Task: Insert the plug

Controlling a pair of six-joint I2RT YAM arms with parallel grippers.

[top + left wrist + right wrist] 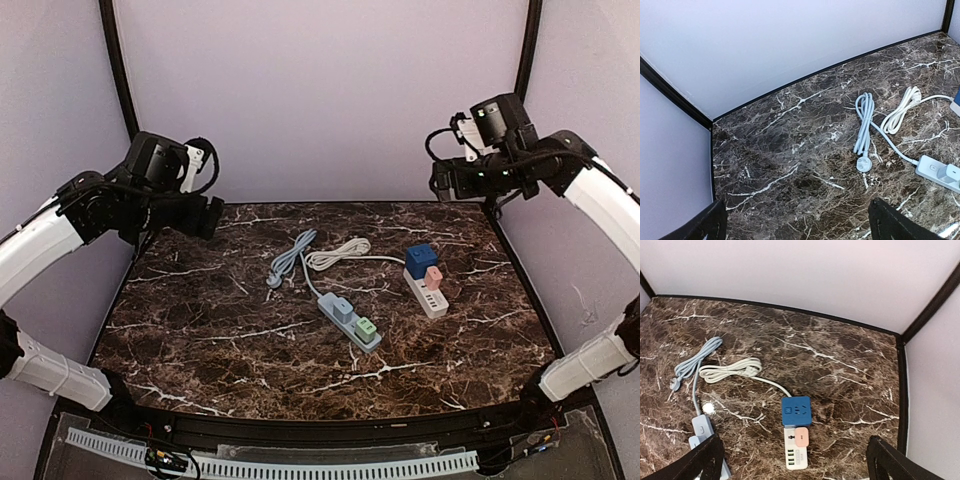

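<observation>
A white power strip (432, 298) (796, 458) lies right of the table's middle. A blue cube adapter (418, 260) (796, 411) sits on its far end, and a small pink plug (434, 274) (801, 436) sits on it just in front of the cube. My right gripper (440, 180) (796, 455) hangs open high above the strip, holding nothing. My left gripper (205, 215) (802, 225) is raised at the far left, open and empty over bare marble.
A grey-blue power strip (352, 322) (940, 172) lies at the centre with a grey adapter (343, 309) and a green plug (366, 326) on it. Its coiled cable ends in a round plug (864, 164) (273, 282). A coiled white cable (335, 253) (730, 371) lies beside it.
</observation>
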